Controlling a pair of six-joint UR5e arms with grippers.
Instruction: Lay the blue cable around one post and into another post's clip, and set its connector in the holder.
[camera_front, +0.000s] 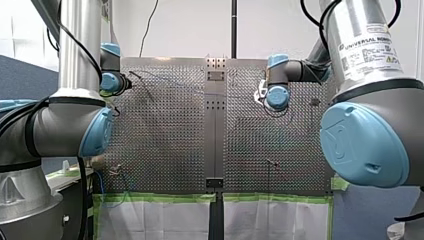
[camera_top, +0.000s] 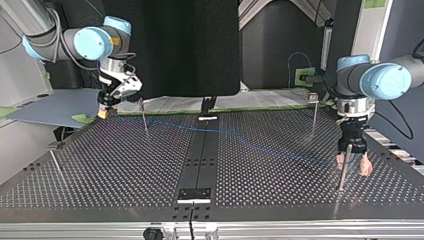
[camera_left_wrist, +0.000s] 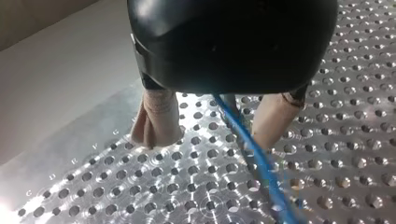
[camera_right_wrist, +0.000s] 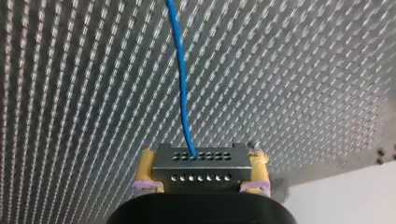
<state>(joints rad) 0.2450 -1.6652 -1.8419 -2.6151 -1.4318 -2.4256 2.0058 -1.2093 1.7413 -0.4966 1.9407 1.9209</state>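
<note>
While my right gripper (camera_right_wrist: 201, 171) is clamped on the metal connector (camera_right_wrist: 200, 161), yellow pads on either side, the blue cable (camera_right_wrist: 180, 70) runs out of it and low across the perforated table (camera_top: 125, 165) to my left gripper (camera_top: 353, 165). So I'd say we're mid-routing, not at the seating step yet. The left gripper is released: its beige pads (camera_left_wrist: 156, 121) stand spread just above the table with the cable passing between them, touching neither as far as I can see. In the top view it hangs right by the thin post (camera_top: 343, 175) at the view's right front, and honestly I can't tell whether the cable is round that post or only beside it. Next move as I read it: close the left on the cable, guide it round a post, then press it into another post's clip. The far post (camera_top: 313, 112) seems to carry a small head that might be the clip, but it's too small to be sure. As for the holder, I can't pick it out in any view, and the connector isn't in it anyway, since it sits in my right gripper near the table's far edge at the top view's left.
</note>
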